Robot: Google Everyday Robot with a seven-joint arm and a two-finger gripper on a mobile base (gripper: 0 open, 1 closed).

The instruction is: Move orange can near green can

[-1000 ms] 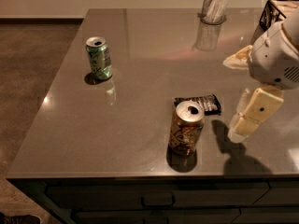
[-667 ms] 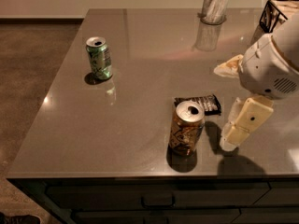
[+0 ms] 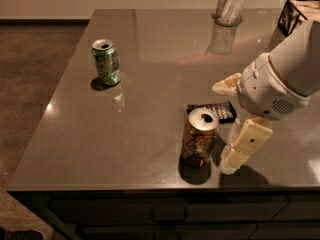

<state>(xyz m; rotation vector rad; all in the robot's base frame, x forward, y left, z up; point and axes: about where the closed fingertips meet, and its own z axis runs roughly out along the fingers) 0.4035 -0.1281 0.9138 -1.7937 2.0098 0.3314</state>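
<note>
Orange can (image 3: pixel 200 137): stands upright near the front edge of the desk (image 3: pixel 150 109), right of the middle, with its opened silver top facing up.
Contact: nothing grips the can; it rests on the desk by its own weight.
Claw (image 3: pixel 221 127): just to the right of the orange can and low over the desk. Its two pale fingers are spread wide with nothing between them, one reaching in behind the can and one down at its front right.
Arm (image 3: pixel 285 69): the bulky white housing comes in from the right edge, above the claw.
Dark packet (image 3: pixel 215 110): lies flat just behind the orange can, close to or touching its base; I cannot tell which.
Green can (image 3: pixel 106 61): upright toward the left side of the desk and further back, well apart from the orange can.
Grey marbled cylinder (image 3: pixel 230 4): at the far edge, away from both cans.
Done so far: by my reading, only the approach; the claw is lined up beside the can.
Left to do: close on the orange can, carry it left and back across the desk, and set it down near the green can.
</note>
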